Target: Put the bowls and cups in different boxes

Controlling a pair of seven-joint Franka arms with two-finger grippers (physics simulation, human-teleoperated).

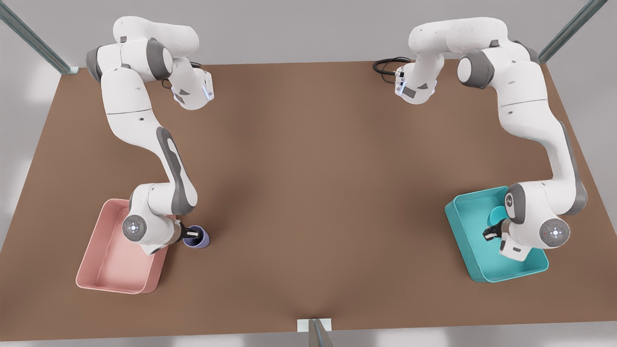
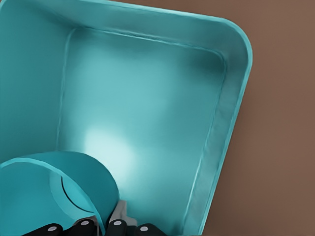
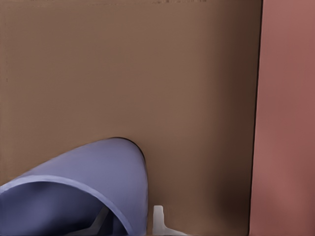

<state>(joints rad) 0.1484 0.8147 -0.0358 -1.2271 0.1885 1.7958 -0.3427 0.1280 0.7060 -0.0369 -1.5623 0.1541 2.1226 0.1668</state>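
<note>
Front view: right gripper [image 1: 192, 234] is open around lavender cup [image 1: 198, 238] rim beside pink box [image 1: 103, 270]; left gripper [image 1: 490, 233] grips teal bowl [image 1: 496, 217] over teal box [image 1: 470, 258].

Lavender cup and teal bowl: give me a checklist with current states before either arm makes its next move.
1. Right gripper open around the lavender cup, one of its fingers inside the rim: ok.
2. Cup over the pink box: not ok; it is beside the box, over the table.
3. Left gripper shut on the teal bowl, fingers either side of its wall: ok.
4. Bowl over the teal box: ok.
5. Bowl resting on the box floor: cannot tell.
</note>
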